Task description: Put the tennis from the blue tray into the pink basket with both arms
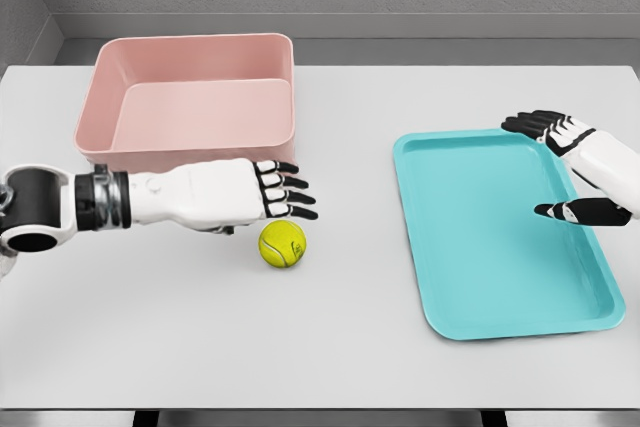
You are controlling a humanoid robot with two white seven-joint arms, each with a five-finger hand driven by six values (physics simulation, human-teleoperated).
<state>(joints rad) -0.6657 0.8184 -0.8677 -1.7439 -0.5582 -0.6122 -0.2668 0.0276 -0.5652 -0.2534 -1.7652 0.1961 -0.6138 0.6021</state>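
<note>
A yellow-green tennis ball [282,244] lies on the white table, between the pink basket [190,99] and the blue tray [498,232]. My left hand [285,190] hovers just above and left of the ball, fingers extended and open, not touching it. Over the tray's right side my right hand [560,162] stands open, fingers spread and thumb pointing left, holding nothing. The tray holds nothing, and so does the basket.
The basket stands at the back left, directly behind my left forearm [150,197]. The table's front edge [320,409] runs along the bottom, and a grey wall rises behind the table.
</note>
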